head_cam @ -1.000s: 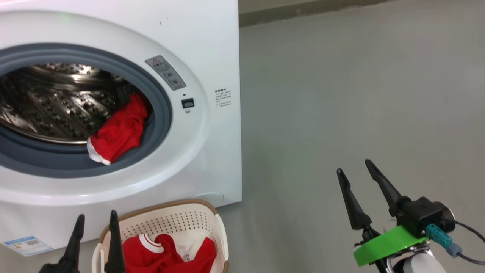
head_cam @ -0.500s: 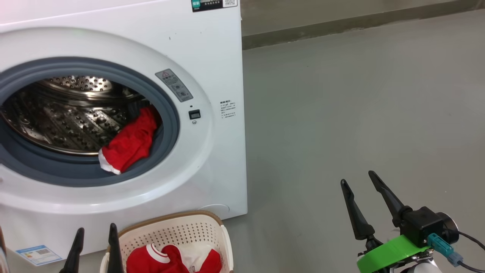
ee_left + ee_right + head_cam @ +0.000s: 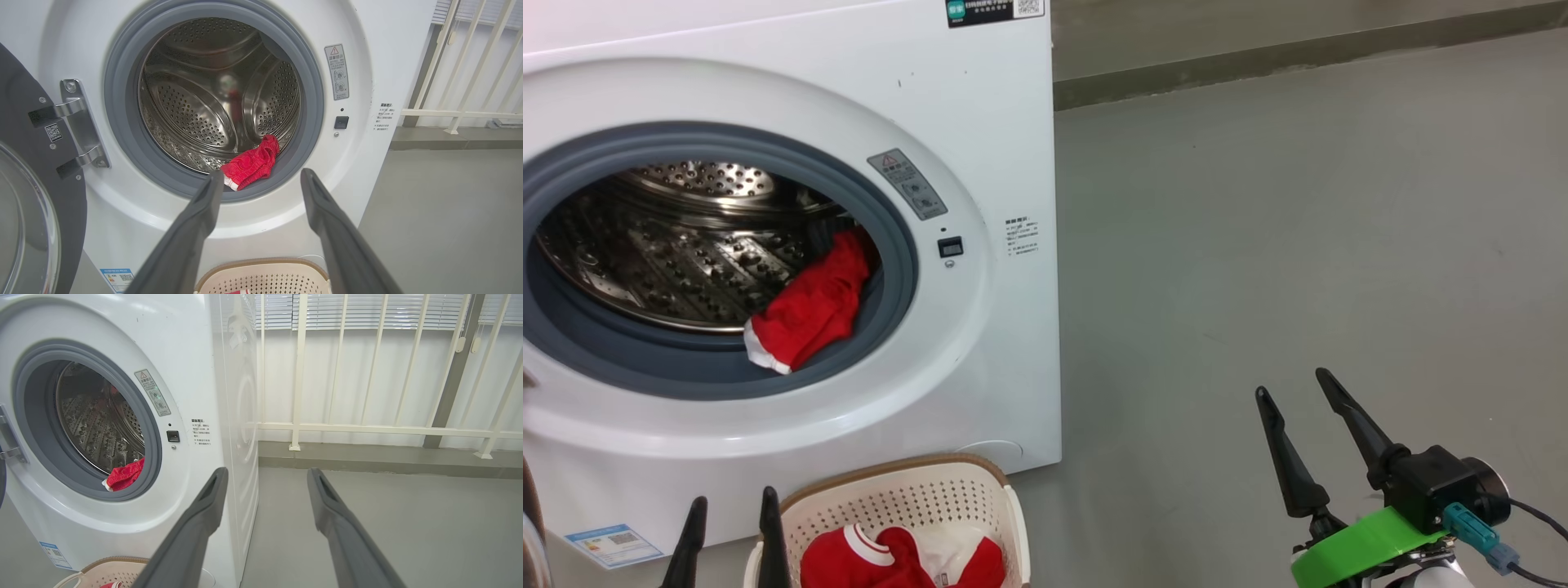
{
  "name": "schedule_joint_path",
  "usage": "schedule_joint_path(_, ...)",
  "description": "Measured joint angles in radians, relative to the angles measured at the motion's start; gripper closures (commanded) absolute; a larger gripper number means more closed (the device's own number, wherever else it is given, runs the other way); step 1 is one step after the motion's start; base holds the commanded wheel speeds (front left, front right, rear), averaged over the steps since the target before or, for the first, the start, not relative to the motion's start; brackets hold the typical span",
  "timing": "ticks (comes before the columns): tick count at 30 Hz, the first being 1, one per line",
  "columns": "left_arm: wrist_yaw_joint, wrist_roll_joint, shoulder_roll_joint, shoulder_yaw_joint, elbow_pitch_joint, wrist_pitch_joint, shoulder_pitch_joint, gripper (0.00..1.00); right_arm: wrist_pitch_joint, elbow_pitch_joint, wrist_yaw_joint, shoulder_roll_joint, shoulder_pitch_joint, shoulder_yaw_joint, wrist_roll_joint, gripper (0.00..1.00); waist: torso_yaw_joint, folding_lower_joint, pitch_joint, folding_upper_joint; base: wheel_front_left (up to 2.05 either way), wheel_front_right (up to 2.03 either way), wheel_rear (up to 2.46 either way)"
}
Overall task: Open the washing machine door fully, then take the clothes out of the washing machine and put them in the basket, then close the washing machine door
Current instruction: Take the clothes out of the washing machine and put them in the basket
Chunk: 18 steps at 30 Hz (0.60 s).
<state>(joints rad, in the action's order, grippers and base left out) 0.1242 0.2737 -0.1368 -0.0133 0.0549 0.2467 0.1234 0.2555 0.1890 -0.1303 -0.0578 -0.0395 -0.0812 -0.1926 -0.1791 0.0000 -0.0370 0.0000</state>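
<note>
Red garment (image 3: 809,306) on drum lip; basket (image 3: 907,498) below.

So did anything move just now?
Only the head camera shifted a little, so everything slid down the picture. Nothing was grabbed or dropped. The red garment still lies at the washing machine mouth, more red clothes sit in the basket, both jaws stay open.

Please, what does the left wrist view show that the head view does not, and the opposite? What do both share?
The left wrist view adds the open washing machine door with its metal hinge, and a white railing. The head view adds the right hand, open above the grey floor, and, plainly, the red clothes in the basket. Both share the washing machine, the red garment at the drum's front edge, and the open left hand.
</note>
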Motion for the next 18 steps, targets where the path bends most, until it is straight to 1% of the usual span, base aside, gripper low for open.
schedule_joint_path(18,0.009,0.001,-0.004,-0.024,-0.015,-0.001,0.001,0.0,0.0,0.003,0.0,-0.005,0.001,-0.026,0.0,0.0,0.018,0.0,0.004,0.0,0.0,0.0,0.0)
